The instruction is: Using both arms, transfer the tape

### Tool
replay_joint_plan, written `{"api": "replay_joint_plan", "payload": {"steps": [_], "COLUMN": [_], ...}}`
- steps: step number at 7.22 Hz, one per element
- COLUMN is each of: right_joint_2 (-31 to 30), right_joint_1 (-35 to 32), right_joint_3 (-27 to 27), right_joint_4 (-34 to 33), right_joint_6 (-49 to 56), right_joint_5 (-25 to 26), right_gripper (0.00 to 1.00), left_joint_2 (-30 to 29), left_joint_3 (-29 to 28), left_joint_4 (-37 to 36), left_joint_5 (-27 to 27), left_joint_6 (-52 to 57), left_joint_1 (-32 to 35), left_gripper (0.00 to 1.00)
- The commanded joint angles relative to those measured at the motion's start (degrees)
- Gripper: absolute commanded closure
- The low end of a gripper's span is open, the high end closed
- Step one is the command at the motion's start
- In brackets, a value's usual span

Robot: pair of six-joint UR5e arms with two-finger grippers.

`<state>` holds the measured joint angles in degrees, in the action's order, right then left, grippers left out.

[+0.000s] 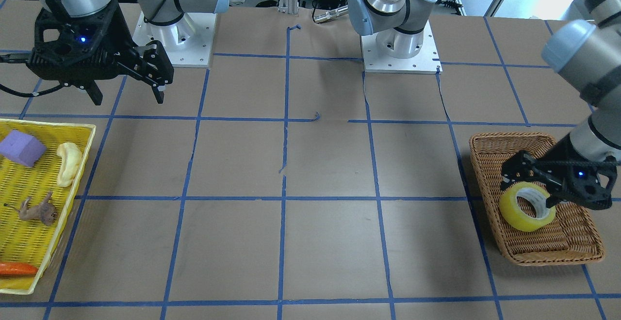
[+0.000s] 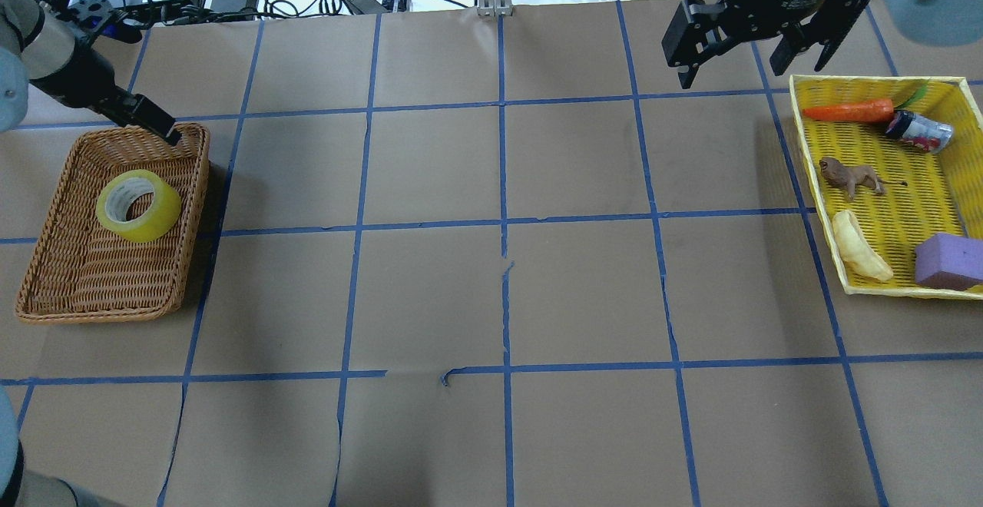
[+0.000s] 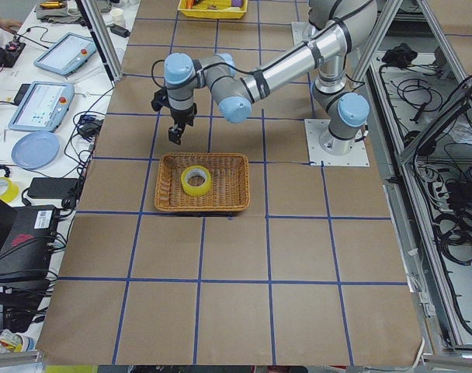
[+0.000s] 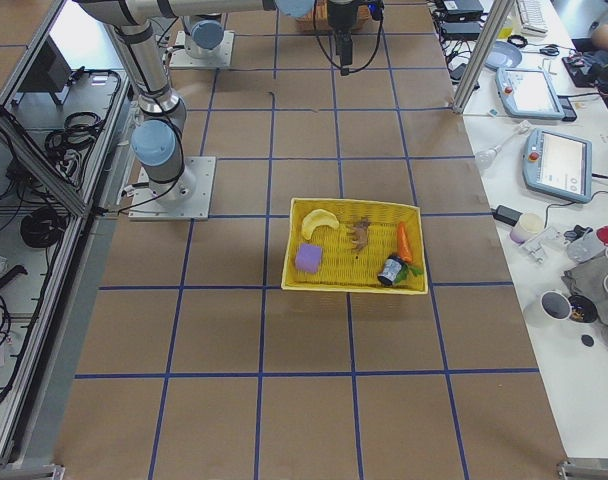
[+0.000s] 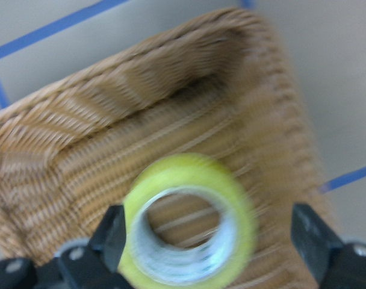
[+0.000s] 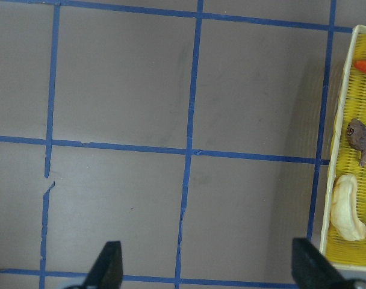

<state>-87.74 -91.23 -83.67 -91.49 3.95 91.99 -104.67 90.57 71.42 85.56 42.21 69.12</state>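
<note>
Tape [image 2: 138, 205] – a wide roll of translucent yellow with a white inner core – sits inside a shallow brown wicker basket [image 2: 46, 296] at the robot's left end of the table [image 2: 430, 292], its open centre facing mostly upward. The roll is in the half of the basket farther from the robot. The left gripper [image 5: 207, 212] is poised just over the basket with its two black fingers spread wide; in the wrist view one finger [image 5: 114, 232] overlaps the roll's outer edge and the other stands well clear on the opposite side, so nothing is clamped, and contact cannot be judged. At the table's other end the right gripper [image 2: 752, 71] hangs above bare brown paper marked with a blue line grid, fingers likewise apart and holding nothing. Just beside it lies a yellow mesh tray [image 2: 800, 119] containing an orange carrot [image 2: 847, 111], a small dark can [image 2: 918, 130], a brown toy animal [image 2: 848, 177], a pale banana [image 2: 860, 244] and a purple block [image 2: 948, 260]
</note>
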Motion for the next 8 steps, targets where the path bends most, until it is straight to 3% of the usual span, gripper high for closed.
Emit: {"api": "replay_joint_plan", "payload": {"steps": [1,2,4,6,7,8], "right_joint_2": [-0.06,-0.06,-0.15,-0.15,-0.15,-0.15], "right_joint_1": [0.0,0.09,0.0,0.0,0.0,0.0], "right_joint_3": [0.09,0.09,0.18,0.18,0.18,0.18], "right_joint_4": [0.0,0.0,0.0,0.0,0.0,0.0], "right_joint_6": [0.0,0.09,0.09,0.0,0.0,0.0], "right_joint_5": [0.12,0.03,-0.06,-0.06,-0.06,-0.06], "right_gripper": [0.0,0.0,0.0,0.0,0.0,0.0], "left_joint_2": [7.44,10.51,16.14,17.4,17.05,16.0], "left_joint_3": [-0.13,-0.04,0.04,0.13,-0.3,-0.56], "left_joint_4": [8.36,12.39,19.6,19.38,18.33,14.58], "left_joint_5": [0.31,0.48,2.14,2.85,8.08,9.35], "left_joint_6": [-24.76,-33.42,-37.98,-45.68,-45.72,-46.33], "left_joint_1": [10.37,15.82,19.38,21.13,23.5,24.56], "left_gripper": [0.0,0.0,0.0,0.0,0.0,0.0]}}
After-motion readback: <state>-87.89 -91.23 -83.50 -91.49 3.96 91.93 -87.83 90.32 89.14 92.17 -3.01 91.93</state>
